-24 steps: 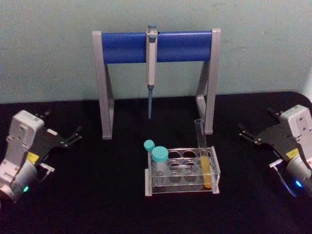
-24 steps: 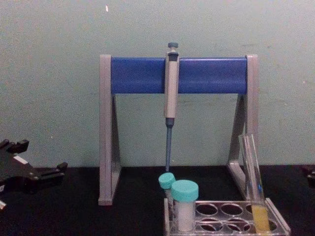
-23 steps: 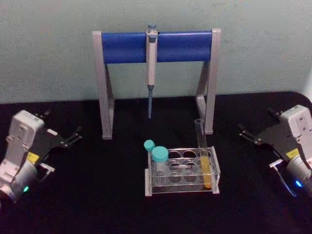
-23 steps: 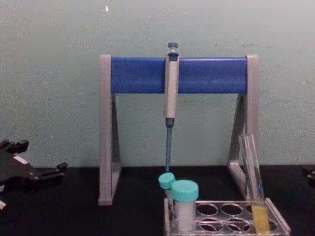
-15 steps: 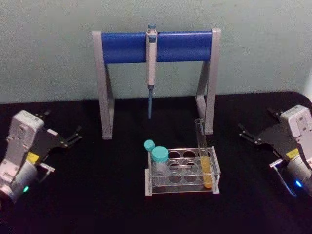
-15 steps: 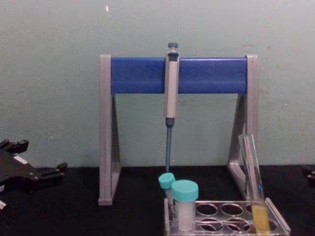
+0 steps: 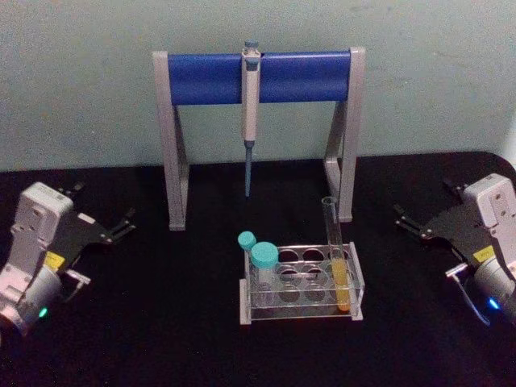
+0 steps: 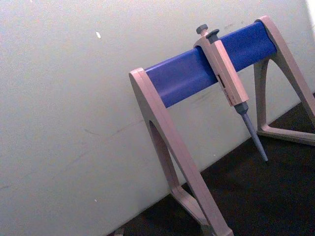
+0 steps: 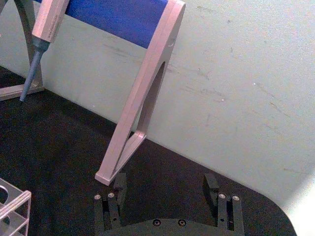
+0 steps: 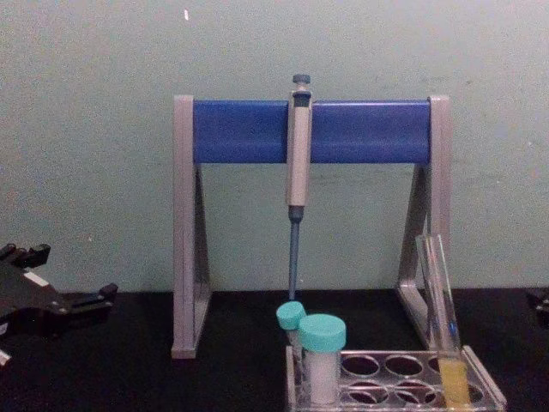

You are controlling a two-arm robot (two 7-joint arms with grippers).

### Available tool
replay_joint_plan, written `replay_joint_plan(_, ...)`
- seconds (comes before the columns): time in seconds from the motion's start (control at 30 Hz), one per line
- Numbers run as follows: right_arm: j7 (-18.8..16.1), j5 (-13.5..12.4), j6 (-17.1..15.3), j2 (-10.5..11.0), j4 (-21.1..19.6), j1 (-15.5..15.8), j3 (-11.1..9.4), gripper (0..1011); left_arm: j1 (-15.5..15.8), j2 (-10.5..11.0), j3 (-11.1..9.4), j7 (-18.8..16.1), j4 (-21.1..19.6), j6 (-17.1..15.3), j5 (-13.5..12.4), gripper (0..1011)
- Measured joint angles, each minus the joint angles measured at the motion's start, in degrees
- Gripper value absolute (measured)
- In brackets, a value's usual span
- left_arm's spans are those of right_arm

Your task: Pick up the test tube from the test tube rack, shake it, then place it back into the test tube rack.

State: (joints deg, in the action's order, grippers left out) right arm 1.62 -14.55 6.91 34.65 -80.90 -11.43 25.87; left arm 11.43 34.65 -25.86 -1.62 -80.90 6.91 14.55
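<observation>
A: Okay, head view first, what have you got?

B: I see the test tube [image 7: 335, 258] standing in a right-end hole of the test tube rack [image 7: 243, 302], top tilted a bit toward the pipette stand [image 7: 201, 78]. Yellow-orange liquid in its lower part. Which row, I can't call. Wide teal-capped tube [image 7: 264, 256] and thin teal-capped tube [image 7: 247, 239] sit at the rack's left end. My left gripper [image 7: 101, 205] is far left on the black table [image 7: 161, 330], my right gripper [image 7: 423, 200] far right, both well apart from the rack.

A: Jaws?

B: Both spread, nothing in either.

A: Chest view?

B: Left gripper [image 10: 69, 273] low at the left edge, fingers parted, empty. Test tube [image 10: 442, 326] leans in the rack [image 10: 485, 382] at lower right. The pipette [image 10: 298, 154] hangs from the stand's blue bar.

A: Left wrist view?

B: Stand [image 8: 197, 73] and pipette [image 8: 226, 78] against the wall.

A: Right wrist view?

B: Right gripper [image 9: 165, 183] wide open, fingers [image 9: 119, 183] bare, facing the stand leg [image 9: 147, 98]. A rack corner [image 9: 12, 206] sits at the edge.
</observation>
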Motion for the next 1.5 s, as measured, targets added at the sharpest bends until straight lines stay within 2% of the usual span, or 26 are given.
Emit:
replay_joint_plan(0.73, 0.0, 0.0, 0.0, 0.0, 0.0, 0.0, 0.0, 1000, 0.0, 0.0, 0.0, 0.0, 0.0, 0.0, 0.0, 1001)
replay_joint_plan(0.9, -0.8, 0.5, 0.6, 0.1, -0.4, 0.6, -1.0, 1000, 0.0, 0.0, 0.0, 0.0, 0.0, 0.0, 0.0, 1001)
replay_joint_plan(0.93, -5.4, -2.8, 0.0, 2.0, -4.5, 3.4, -3.7, 1000, 0.0, 0.0, 0.0, 0.0, 0.0, 0.0, 0.0, 1001)
replay_joint_plan(1.13, -7.9, -5.6, -3.7, 3.9, -9.7, 5.9, -5.6, 1000, 0.0, 0.0, 0.0, 0.0, 0.0, 0.0, 0.0, 1001)
replay_joint_plan(1.23, -9.1, -7.1, -5.7, 5.1, -13.6, 8.0, -6.9, 1000, 0.0, 0.0, 0.0, 0.0, 0.0, 0.0, 0.0, 1001)
replay_joint_plan(1.5, -13.5, -10.0, -7.8, 6.2, -18.9, 10.1, -8.4, 1000, 0.0, 0.0, 0.0, 0.0, 0.0, 0.0, 0.0, 1001)
